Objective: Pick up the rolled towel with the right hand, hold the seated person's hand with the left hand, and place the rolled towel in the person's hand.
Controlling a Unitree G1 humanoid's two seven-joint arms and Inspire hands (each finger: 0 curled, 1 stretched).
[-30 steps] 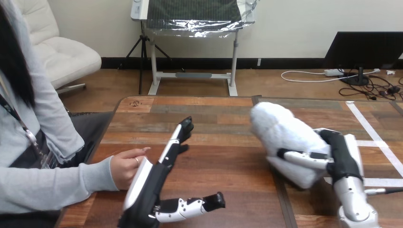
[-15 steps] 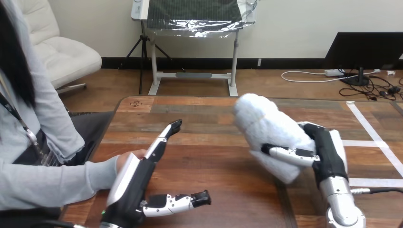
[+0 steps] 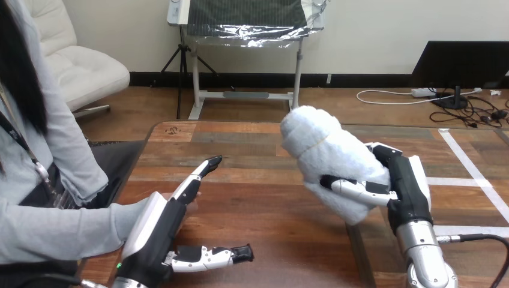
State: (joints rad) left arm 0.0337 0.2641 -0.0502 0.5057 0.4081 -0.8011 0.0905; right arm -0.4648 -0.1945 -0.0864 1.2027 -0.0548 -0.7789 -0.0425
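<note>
The rolled towel (image 3: 327, 157) is white and thick. It stands tilted, with its upper end leaning toward the far left, a little right of the table's middle. We see it raised above the wooden table (image 3: 270, 222), not lying on it. The right hand (image 3: 403, 191) grasps it from the right side: the thumb lies across the lower front of the roll and the palm presses against its side, so this hand is closed around the towel. The right silver forearm comes up from the bottom edge, under the hand.

On the left part of the table is the left hand (image 3: 157, 231). Its fingers (image 3: 197, 179) are straight and point toward the far right, and the thumb is spread out to the right, low over the wood. This hand is released and grasps nothing.

Just behind it is the person's hand (image 3: 192, 204), which comes from a grey sleeve (image 3: 66, 231) at the view's left. The left hand covers most of it, and we cannot tell if the two are touching. The towel and the person's hand are well apart, with bare wood between them.

Near the right hand, white tape lines (image 3: 474, 174) cross the table.
</note>
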